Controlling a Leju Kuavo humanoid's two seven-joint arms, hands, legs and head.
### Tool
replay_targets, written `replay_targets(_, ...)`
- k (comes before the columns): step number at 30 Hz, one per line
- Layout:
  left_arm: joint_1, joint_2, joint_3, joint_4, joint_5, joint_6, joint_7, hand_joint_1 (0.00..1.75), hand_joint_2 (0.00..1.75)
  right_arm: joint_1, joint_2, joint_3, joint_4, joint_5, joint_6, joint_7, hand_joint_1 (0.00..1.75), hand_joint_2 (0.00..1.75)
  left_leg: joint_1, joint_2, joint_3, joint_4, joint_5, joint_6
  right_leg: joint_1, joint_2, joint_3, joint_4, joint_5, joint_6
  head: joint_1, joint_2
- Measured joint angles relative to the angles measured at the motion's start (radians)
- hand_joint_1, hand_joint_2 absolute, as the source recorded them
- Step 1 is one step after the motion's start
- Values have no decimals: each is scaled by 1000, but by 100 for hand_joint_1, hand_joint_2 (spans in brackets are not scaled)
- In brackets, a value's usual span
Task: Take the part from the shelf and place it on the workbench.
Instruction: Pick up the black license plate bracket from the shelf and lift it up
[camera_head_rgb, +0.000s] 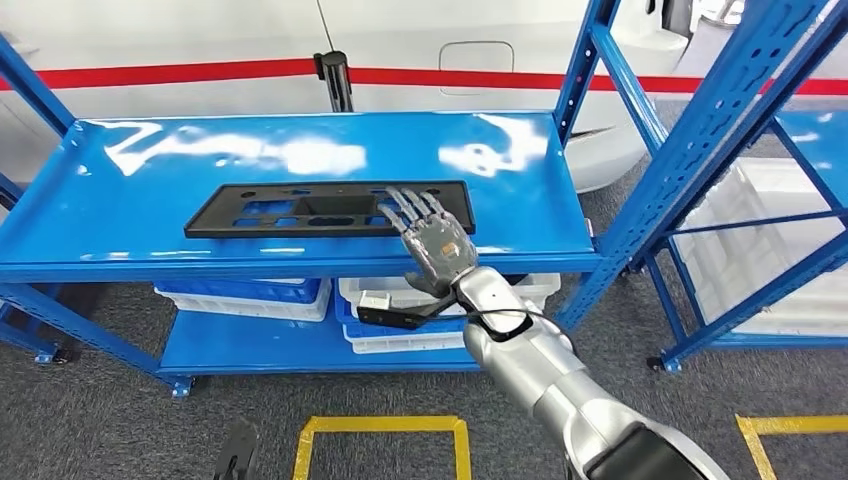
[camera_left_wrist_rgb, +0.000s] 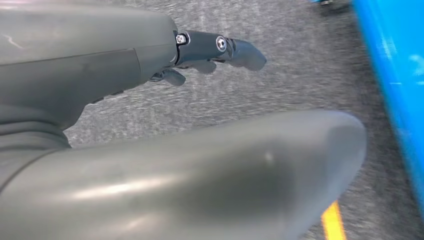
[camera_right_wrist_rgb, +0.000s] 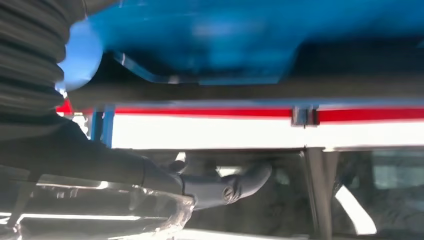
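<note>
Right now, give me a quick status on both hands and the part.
Right hand over the black part's right end, fingers spread on it, no grip confirmed. Left hand hanging over the floor, holding nothing. Part flat on the blue shelf.

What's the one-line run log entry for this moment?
phase: reaching for part | right hand: fingers spread over right end of black part, grasp unclear | part: flat on blue shelf | left hand: hanging over floor, holding nothing

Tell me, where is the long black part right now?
In the head view the black part lies flat on the blue shelf, toward its front edge, with the right hand over its right end.
</note>
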Motion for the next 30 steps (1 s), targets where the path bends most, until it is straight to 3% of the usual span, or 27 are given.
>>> replay_targets(1, -1, -1, 0, 0, 0, 1, 0, 0, 0, -3, 2, -1, 0, 0, 0, 0, 0, 175, 3, -7, -43, 65, 5, -4, -4, 4, 18, -7, -9, -9, -3, 0)
replay_targets(3, 0, -1, 0, 1, 0, 1, 0, 0, 0, -4, 5, -2, 0, 0, -1, 0, 0, 175, 9, -18, -132, 168, -39, -14, -5, 11, 46, -11, -32, -18, -8, 0)
replay_targets(5, 4, -1, 1, 2, -1, 0, 0, 0, 0, 2, 6, -2, 1, 0, 0, 0, 0, 175, 15, -19, -198, 192, -102, -25, -8, 20, 83, -13, -60, -14, -9, 0)
replay_targets(6, 5, 0, 2, 2, -1, 0, -1, 0, 0, 4, 6, -2, 2, 1, 0, -1, 0, 175, 17, -19, -213, 167, -109, -29, -11, 24, 104, -15, -73, -10, -9, 0)
replay_targets(7, 5, 0, 2, 3, -2, 0, -5, 0, 0, 5, 6, -2, 3, 2, 0, -1, 0, 175, 21, -19, -218, 119, -87, -33, -14, 28, 126, -14, -87, -4, -10, 0)
replay_targets(9, 5, 0, 2, 4, -7, 7, -27, 0, 0, 5, 8, -2, 4, 3, 1, -2, 0, 175, 28, -15, -209, -10, 44, -38, -16, 34, 158, -13, -114, 11, -17, 0)
replay_targets(10, 5, 0, 2, 4, -10, 12, -41, 0, 0, 4, 9, -3, 4, 4, 3, -2, 42, 175, 29, -12, -203, -56, 108, -36, -12, 37, 170, -14, -128, 20, -20, 0)
replay_targets(11, 4, -1, 2, 5, -14, 17, -53, 0, 0, 2, 9, -4, 5, 4, 6, -3, 86, 175, 28, -9, -198, -81, 154, -32, -8, 38, 177, -19, -140, 28, -21, 0)
replay_targets(13, -3, -3, 2, 4, -17, 22, -68, 0, 0, -6, 10, -7, 5, 5, 10, -7, 173, 175, 20, -8, -191, -83, 166, -19, -2, 39, 191, -32, -157, 43, -19, 0)
replay_targets(14, -7, -3, 2, 3, -17, 21, -73, 0, 0, -10, 10, -8, 4, 5, 11, -11, 175, 175, 17, -10, -187, -82, 163, -12, -4, 36, 196, -34, -163, 49, -17, 0)
replay_targets(16, -13, -3, 3, 2, -16, 13, -78, 0, 0, -14, 9, -11, 4, 2, 12, -19, 175, 175, 11, -12, -181, -85, 154, 8, -5, 25, 172, 28, -194, 51, -16, 0)
replay_targets(17, -14, -3, 4, 2, -16, 7, -80, 0, 0, -13, 7, -13, 4, 0, 13, -23, 175, 175, 8, -13, -178, -86, 149, 17, -6, 19, 132, 100, -220, 47, -15, 0)
replay_targets(19, -13, -2, 5, 3, -13, -3, -80, 0, 0, -7, 3, -17, 5, -2, 15, -31, 175, 175, 1, -15, -171, -85, 137, 31, -3, 15, 22, 261, -267, 40, -13, 0)
replay_targets(20, -12, -2, 5, 3, -11, -7, -80, 0, 0, -3, 1, -19, 6, -4, 15, -34, 175, 175, -3, -17, -166, -85, 131, 34, 0, 15, -20, 304, -268, 43, -13, 0)
replay_targets(21, -11, -2, 6, 3, -8, -12, -81, 0, 0, -1, -1, -21, 6, -5, 15, -36, 175, 175, -8, -20, -159, -85, 125, 37, 4, 15, -42, 299, -243, 49, -12, 0)
replay_targets(23, -11, -3, 9, 3, -6, -16, -81, 0, 0, 1, -4, -23, 6, -7, 15, -37, 175, 175, -17, -25, -143, -85, 113, 39, 14, 14, -31, 182, -151, 56, -12, 0)
replay_targets(24, -11, -4, 10, 4, -6, -17, -81, 0, 0, 1, -4, -24, 6, -7, 15, -38, 175, 175, -22, -27, -136, -84, 107, 38, 19, 13, -16, 112, -102, 52, -14, 0)
replay_targets(26, -11, -5, 14, 4, -4, -17, -81, 0, 0, 1, -5, -25, 6, -8, 15, -38, 175, 175, -28, -31, -132, -82, 98, 37, 22, 10, 5, 32, -46, 33, -16, 0)
replay_targets(27, -10, -5, 16, 5, -4, -17, -81, 0, 0, 1, -5, -25, 6, -8, 14, -39, 175, 175, -31, -32, -131, -79, 95, 37, 21, 10, 7, 25, -37, 25, -17, 0)
replay_targets(29, -9, -5, 19, 5, -2, -18, -82, 0, 0, -1, -4, -26, 6, -8, 14, -41, 175, 175, -30, -32, -133, -78, 91, 42, 17, 11, 9, 22, -33, 20, -16, 0)
replay_targets(30, -8, -5, 19, 5, -2, -18, -83, 0, 44, -2, -3, -26, 6, -8, 13, -43, 175, 175, -29, -32, -133, -79, 91, 41, 18, 11, 9, 23, -34, 19, -16, 0)
